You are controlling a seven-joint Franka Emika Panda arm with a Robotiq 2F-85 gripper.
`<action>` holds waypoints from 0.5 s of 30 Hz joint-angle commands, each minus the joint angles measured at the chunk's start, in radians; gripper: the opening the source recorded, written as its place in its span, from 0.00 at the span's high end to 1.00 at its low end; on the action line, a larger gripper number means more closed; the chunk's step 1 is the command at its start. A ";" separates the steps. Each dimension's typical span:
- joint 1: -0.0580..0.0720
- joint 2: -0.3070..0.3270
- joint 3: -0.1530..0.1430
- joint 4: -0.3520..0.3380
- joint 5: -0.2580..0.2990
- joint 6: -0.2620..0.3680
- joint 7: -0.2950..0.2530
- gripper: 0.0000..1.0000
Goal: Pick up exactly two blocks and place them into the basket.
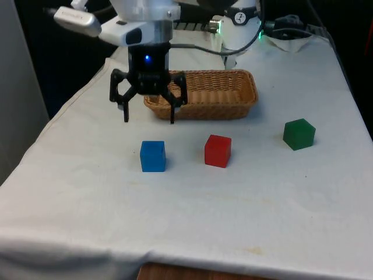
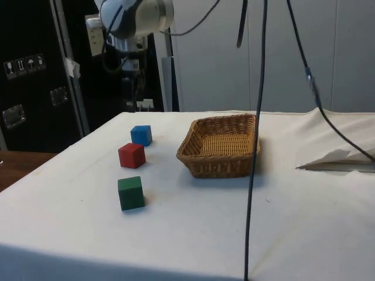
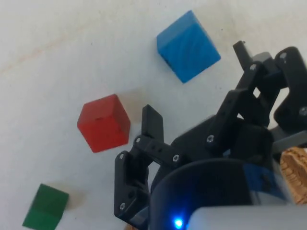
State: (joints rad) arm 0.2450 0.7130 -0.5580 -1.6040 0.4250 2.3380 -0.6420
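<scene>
Nothing done yet: basket [image 1: 221, 93] holds no blocks. Blue block [image 1: 152, 156], red block [image 1: 218, 150] and green block [image 1: 299, 133] all sit on the worktop [image 1: 192, 210]. Tool [image 1: 148, 119] hangs wide open, holding nothing, above and behind the blue block. Both picks remain.

My arm [image 1: 125, 23] is showing glossy white shells, rounded at the joints, with a grey seam running between segments. My tool [image 1: 149, 118] is wearing matte black: a boxy body, then two jointed fingers [image 3: 152, 125] built from linked bars, pinned with small silver screws. Dark cables [image 2: 258, 117] are trailing off behind me, one hanging thin and straight, another looping away from my upper segment.
</scene>
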 commanded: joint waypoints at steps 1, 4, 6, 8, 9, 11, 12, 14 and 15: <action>-0.013 0.025 0.008 0.019 0.021 0.003 -0.007 0.00; -0.017 0.045 0.007 0.032 0.040 0.002 -0.011 0.00; -0.018 0.073 0.003 0.048 0.070 0.001 -0.014 0.00; -0.019 0.089 0.001 0.056 0.087 0.001 -0.013 0.00; -0.019 0.097 0.001 0.060 0.095 0.000 -0.013 0.00; -0.019 0.103 0.000 0.063 0.103 -0.001 -0.013 0.00; -0.020 0.110 0.000 0.066 0.110 0.000 -0.013 0.00; -0.020 0.129 -0.001 0.071 0.132 0.001 -0.012 0.00; -0.020 0.134 -0.001 0.072 0.137 0.002 -0.012 0.00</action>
State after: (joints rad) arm 0.2330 0.8400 -0.5660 -1.5400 0.5580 2.3390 -0.6540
